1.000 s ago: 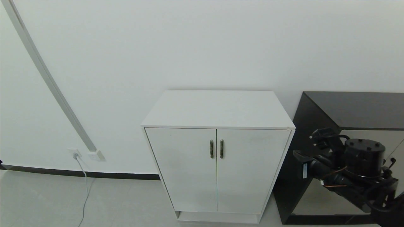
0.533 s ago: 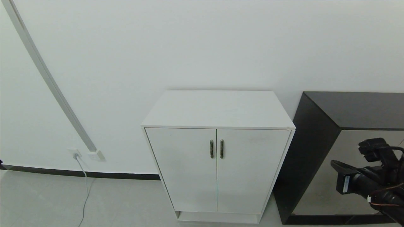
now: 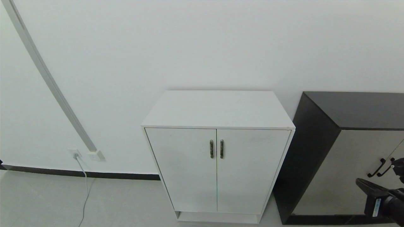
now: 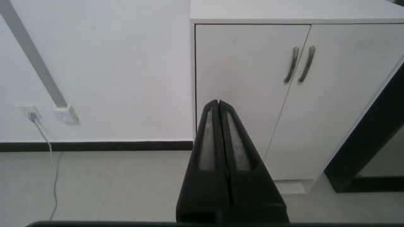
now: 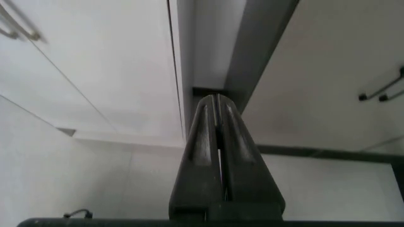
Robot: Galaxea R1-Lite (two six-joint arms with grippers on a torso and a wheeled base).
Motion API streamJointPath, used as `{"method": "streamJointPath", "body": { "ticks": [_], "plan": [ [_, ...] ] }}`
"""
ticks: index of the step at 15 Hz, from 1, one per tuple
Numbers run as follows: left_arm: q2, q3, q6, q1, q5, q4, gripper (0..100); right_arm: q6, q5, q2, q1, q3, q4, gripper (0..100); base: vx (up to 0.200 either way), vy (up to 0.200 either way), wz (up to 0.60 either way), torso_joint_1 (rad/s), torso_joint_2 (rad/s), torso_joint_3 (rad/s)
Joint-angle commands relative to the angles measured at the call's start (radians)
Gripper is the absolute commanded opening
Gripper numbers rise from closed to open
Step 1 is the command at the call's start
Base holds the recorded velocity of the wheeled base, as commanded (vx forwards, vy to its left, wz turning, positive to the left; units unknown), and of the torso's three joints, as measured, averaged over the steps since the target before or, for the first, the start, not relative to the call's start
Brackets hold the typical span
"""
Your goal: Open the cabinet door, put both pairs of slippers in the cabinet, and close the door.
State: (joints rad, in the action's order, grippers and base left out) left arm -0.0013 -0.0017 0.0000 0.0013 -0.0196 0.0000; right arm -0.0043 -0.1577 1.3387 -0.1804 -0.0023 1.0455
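**Cabinet doors shut, both grippers closed on nothing**

The white two-door cabinet (image 3: 217, 108), a plain box with a flat top, stands on the grey tiled floor (image 3: 120, 201) with its back to the white wall (image 3: 202, 47). Both doors lie flush with its front. The left door (image 3: 183, 170) and the right door (image 3: 249, 170) meet at a thin centre seam. Two dark vertical bar handles (image 3: 211, 148) sit close together, one on each side of that seam, in the doors' upper half.

Just beside the white cabinet, on its right, stands a black cabinet with pale glossy doors (image 3: 315, 142). A pair of black handles (image 3: 377, 167) shows on its front.

Well apart from the white cabinet, on its left, a white wall socket (image 3: 75, 154) sits low on the wall. A grey cable (image 3: 84, 192) hangs from it to the floor. A pale grey conduit strip (image 3: 47, 78) slants up the wall from beside the socket. A black skirting band (image 3: 79, 173) runs along the wall's foot up to the white cabinet's left side.

The right gripper (image 3: 359, 182) hangs low, to the right of the white cabinet and in front of the black cabinet's doors. Its fingers (image 5: 205, 132) are pressed flat together with nothing between them.

The left gripper (image 4: 218, 106) faces the white cabinet's left door without touching it. Its fingers (image 4: 237, 139) are likewise closed against each other and empty.
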Motion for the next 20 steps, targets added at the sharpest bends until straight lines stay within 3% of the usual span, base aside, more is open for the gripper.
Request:
{"method": "streamJointPath", "body": {
  "ticks": [1,12,20],
  "plan": [
    [0.001,0.000,0.000,0.000,0.000,0.000,0,0.001,0.007,-0.127,0.006,0.002,-0.081,0,0.000,0.000,0.00,0.000,0.00,0.000],
    [0.001,0.000,0.000,0.000,0.000,0.000,0,0.029,0.112,-0.556,0.007,0.002,-0.611,0,0.000,0.000,0.00,0.000,0.00,0.000],
    [0.001,0.000,0.000,0.000,0.000,0.000,0,0.030,0.142,-0.760,0.006,0.002,-0.840,0,0.000,0.000,0.00,0.000,0.00,0.000]
  ]
}}
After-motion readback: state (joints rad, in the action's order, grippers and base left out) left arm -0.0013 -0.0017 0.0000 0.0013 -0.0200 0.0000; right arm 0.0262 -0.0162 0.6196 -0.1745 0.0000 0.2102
